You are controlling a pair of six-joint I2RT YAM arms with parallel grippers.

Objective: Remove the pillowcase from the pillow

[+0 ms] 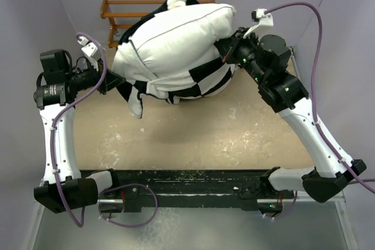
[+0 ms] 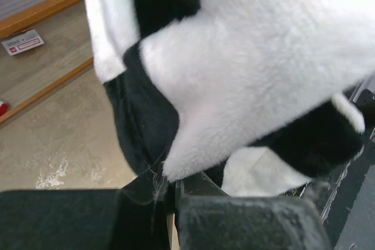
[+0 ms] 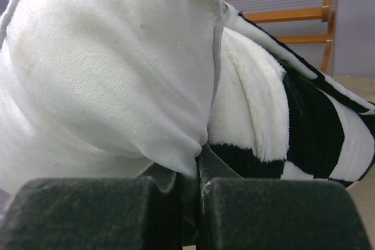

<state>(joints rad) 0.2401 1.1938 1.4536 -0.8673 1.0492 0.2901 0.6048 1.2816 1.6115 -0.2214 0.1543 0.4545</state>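
The plump white pillow (image 1: 176, 36) is held up above the back middle of the table, mostly bare, with the black and white checkered pillowcase (image 1: 208, 77) bunched under and around its near side. At the bundle's left edge my left gripper (image 1: 115, 83) is shut on the pillowcase. In the left wrist view the fleecy pillowcase (image 2: 258, 57) runs down into the closed left gripper (image 2: 173, 182). My right gripper (image 1: 225, 48) is at the pillow's right end. There the right gripper (image 3: 199, 171) is shut on a fold of the pillow (image 3: 105, 68), with the pillowcase (image 3: 304, 121) just beside it.
A wooden rack (image 1: 120, 13) stands behind the pillow against the back wall, and the rack (image 3: 293, 10) also shows past the fabric in the right wrist view. A small red-and-white label (image 2: 22, 42) lies near the rack's rails. Walls close in on both sides.
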